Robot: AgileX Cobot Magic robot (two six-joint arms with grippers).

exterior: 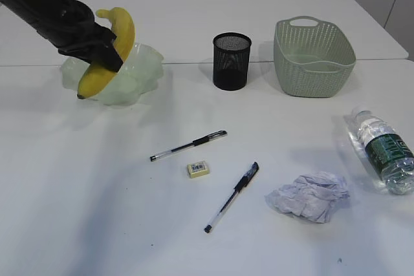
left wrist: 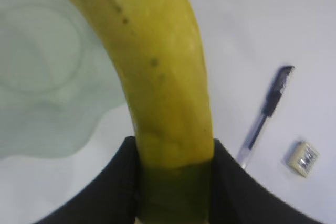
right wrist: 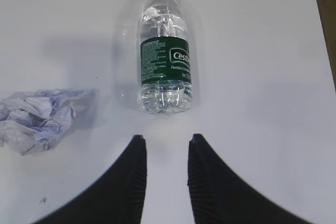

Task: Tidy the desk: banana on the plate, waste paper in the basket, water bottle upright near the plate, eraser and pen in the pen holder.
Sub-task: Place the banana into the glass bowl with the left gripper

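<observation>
Nearest the lens, left wrist view: banana [left wrist: 163, 87] fills the centre of frame, pinched between the two black fingers of the left gripper [left wrist: 175, 177], which press on its sides at the bottom edge. Exterior view shows the same: banana [exterior: 110, 50] held tilted in the upper left of frame, over the plate [exterior: 139, 72]. Lower tip appears close to or just inside the dish; contact cannot be told. Judgement: banana step in hand, not finished, since the fruit is not released.

Remaining items, largest first:
- Desk [exterior: 84, 211]: white top, items scattered over the lower half of frame.
- Basket [exterior: 314, 57], upper right: no paper visible inside.
- Water bottle [exterior: 387, 154], far right edge: lying on its side, well apart from the plate. Not done.
- Waste paper [exterior: 308, 196], lower right: crumpled on the desk. Not done.
- Pen holder [exterior: 231, 61], top centre: upright; nothing shows above its rim.
- Two pens, one [exterior: 189, 145] centre frame, the other [exterior: 232, 197] just below and right of it: both flat on the desk. Not done.
- Eraser [exterior: 198, 169], between the pens: on the desk. Not done.

Right wrist view: right gripper [right wrist: 167, 148] at bottom centre, fingers parted, nothing between them, pointed at the bottle base.

Judgement: none of the steps complete.
</observation>
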